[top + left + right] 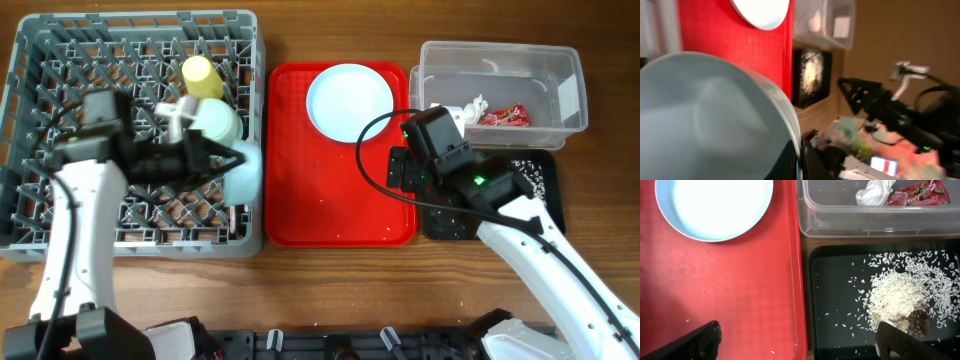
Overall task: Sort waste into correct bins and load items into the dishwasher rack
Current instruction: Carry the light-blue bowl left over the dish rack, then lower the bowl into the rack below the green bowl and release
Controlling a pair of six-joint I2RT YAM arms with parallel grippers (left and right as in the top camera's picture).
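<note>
My left gripper [236, 160] is shut on the rim of a pale blue bowl [246, 172] and holds it on edge at the right side of the grey dishwasher rack [60, 45]. In the left wrist view the bowl [715, 115] fills the lower left of the frame, with my fingers [801, 161] pinching its rim. A yellow cup [200, 74] and a second pale bowl [216, 121] stand in the rack. The pale blue plate [350, 100] lies on the red tray [320, 200]. My right gripper [800, 350] is open and empty over the red tray's right edge. I cannot make out the fork and spoon.
The clear tub [545, 60] at the back right holds the white tissue [877, 192] and the red-and-silver wrapper [917, 195]. The black tray [840, 280] in front of it holds the rice scraps [897, 295]. The right arm [520, 230] covers part of the black tray.
</note>
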